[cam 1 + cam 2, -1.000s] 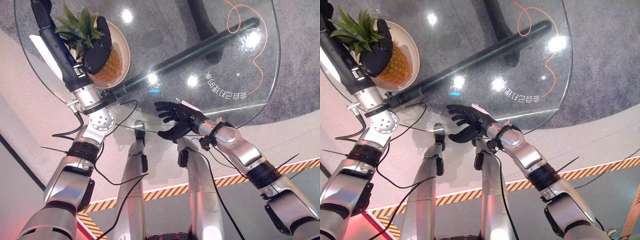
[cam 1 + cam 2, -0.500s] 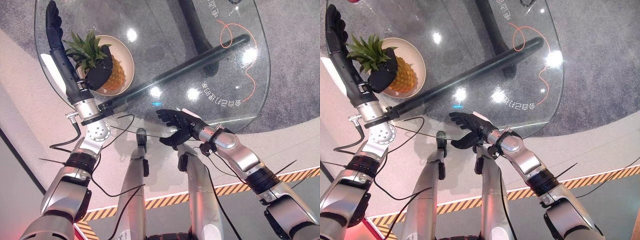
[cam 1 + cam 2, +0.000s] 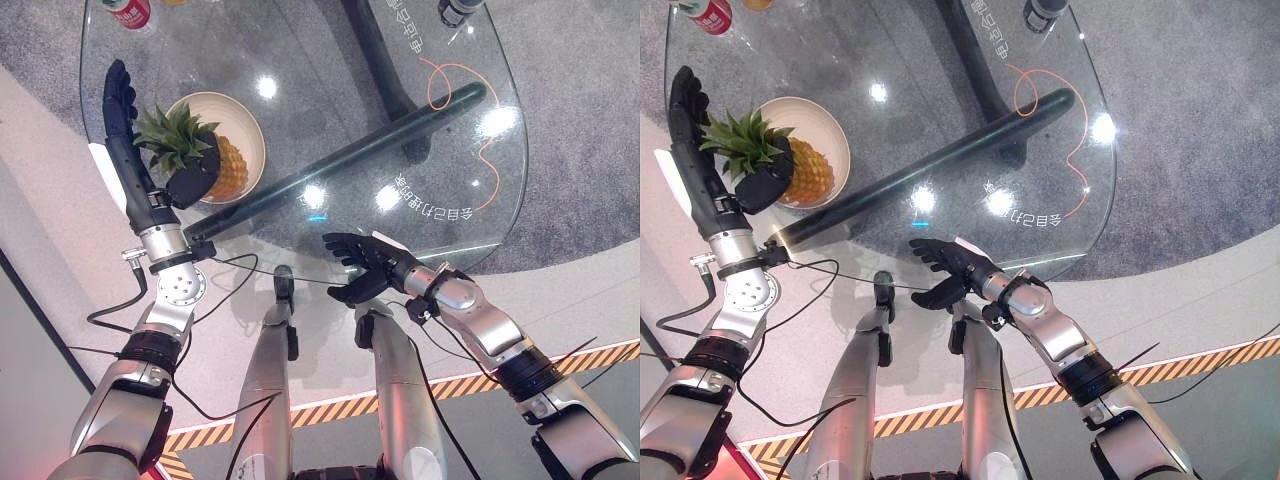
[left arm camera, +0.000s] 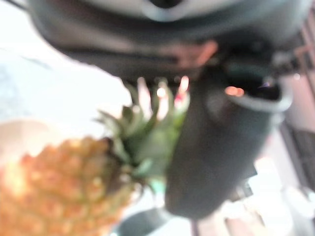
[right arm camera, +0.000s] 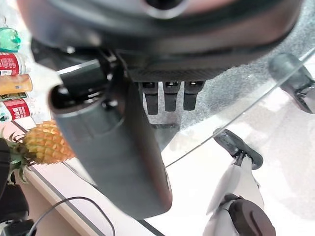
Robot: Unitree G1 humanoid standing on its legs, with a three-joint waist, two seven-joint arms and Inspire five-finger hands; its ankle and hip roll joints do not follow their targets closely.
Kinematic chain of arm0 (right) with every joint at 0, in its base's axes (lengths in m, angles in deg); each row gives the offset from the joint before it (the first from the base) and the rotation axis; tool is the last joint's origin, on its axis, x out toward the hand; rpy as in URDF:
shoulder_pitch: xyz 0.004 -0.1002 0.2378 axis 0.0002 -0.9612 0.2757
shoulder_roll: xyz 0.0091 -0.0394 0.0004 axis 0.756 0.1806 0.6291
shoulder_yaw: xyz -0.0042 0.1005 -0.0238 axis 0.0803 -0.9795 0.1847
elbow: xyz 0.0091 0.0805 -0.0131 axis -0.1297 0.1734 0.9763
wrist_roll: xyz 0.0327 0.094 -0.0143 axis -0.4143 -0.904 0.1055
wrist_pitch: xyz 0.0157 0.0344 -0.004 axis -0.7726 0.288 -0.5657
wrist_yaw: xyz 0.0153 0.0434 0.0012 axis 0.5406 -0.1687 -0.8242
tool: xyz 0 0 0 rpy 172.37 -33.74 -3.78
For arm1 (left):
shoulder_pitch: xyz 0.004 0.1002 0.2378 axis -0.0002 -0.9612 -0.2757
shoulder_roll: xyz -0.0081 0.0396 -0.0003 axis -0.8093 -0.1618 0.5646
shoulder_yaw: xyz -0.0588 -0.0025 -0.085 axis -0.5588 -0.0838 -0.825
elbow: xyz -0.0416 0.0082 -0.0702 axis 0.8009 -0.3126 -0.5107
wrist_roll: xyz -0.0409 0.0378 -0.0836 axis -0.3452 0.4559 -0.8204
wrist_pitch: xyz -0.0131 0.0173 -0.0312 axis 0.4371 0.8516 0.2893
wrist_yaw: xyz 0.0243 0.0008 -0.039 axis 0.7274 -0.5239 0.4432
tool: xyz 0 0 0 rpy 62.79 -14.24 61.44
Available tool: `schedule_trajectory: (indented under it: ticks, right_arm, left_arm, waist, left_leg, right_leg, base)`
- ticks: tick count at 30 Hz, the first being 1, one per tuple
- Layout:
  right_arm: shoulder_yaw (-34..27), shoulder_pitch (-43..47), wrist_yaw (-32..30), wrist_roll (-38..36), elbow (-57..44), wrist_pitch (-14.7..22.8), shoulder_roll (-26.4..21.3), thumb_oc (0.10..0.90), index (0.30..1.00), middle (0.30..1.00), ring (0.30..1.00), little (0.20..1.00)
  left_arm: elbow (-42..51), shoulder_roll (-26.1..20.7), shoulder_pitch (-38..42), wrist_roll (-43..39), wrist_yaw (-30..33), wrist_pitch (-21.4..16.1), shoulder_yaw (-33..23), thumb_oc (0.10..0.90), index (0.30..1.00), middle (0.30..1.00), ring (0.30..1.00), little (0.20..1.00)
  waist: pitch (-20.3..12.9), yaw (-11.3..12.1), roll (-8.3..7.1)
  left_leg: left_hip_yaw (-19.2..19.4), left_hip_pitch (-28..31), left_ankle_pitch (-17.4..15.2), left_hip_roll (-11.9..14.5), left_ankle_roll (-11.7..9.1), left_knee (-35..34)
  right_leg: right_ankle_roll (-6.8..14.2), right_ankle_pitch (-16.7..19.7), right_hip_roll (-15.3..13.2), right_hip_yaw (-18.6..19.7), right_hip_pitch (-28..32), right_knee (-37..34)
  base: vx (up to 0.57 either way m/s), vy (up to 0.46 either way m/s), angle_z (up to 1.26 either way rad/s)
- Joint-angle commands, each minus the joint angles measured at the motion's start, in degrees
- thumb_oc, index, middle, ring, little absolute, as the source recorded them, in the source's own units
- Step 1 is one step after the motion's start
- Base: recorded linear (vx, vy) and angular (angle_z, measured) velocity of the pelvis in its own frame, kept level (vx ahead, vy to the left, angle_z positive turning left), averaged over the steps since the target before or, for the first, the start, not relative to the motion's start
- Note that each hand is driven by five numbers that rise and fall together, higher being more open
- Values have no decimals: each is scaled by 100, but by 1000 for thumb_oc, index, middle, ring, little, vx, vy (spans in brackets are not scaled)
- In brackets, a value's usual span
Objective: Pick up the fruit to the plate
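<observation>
A pineapple (image 3: 228, 170) lies on its side on a cream plate (image 3: 245, 120) at the left of the round glass table (image 3: 300, 60), its green crown toward the table's edge. My left hand (image 3: 130, 165) stands beside the plate, open, fingers (image 3: 118, 90) straight along the crown's outer side. Its thumb (image 3: 190, 185) rests by the base of the crown, which the left wrist view shows close up beside the pineapple (image 4: 49, 187). My right hand (image 3: 360, 265) hovers open with fingers spread at the table's near edge, holding nothing; its fingers (image 5: 170, 96) point over the glass.
Several drink bottles (image 5: 12, 64) stand at the table's far left, one red-labelled bottle (image 3: 128, 10) beyond the plate. A dark bar of the table's base (image 3: 350, 150) shows through the glass, which bears an orange printed line. Striped tape (image 3: 450, 385) marks the floor.
The camera has shifted, showing more of the table's far side. My left hand has drawn back a little from the pineapple toward the table's edge. The pineapple stays on the plate.
</observation>
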Motion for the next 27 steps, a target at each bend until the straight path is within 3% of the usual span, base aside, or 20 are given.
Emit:
schedule_trajectory:
  ticks: [1,12,27]
  right_arm:
    - [-245,-299,303,-7,-965,419,-76,800,900,900,900,900]
    - [-503,-845,577,157,-1140,616,-185,800,900,900,900,900]
    - [-609,-1210,736,278,-1143,823,-176,800,900,900,900,900]
  left_arm:
    - [631,-47,-76,-394,-509,-332,-391,800,900,900,900,900]
    - [1024,50,-879,-1054,-1422,-446,-682,800,900,900,900,900]
    - [1290,223,-1578,-1767,-2231,-29,-743,800,900,900,900,900]
  waist:
    - [-138,0,388]
    - [-138,36,475]
    - [-138,112,493]
  left_leg:
    - [180,349,-205,-295,30,-94]
    - [143,705,-202,-267,-5,-117]
    - [93,1082,-157,-225,-45,-175]
  right_leg:
    - [293,-27,216,-265,420,25]
    - [268,-196,224,-299,869,17]
    - [238,-289,203,-373,1327,-27]
  base:
    - [-2,-30,-6]
    - [2,-12,-2]
    - [1,-7,0]
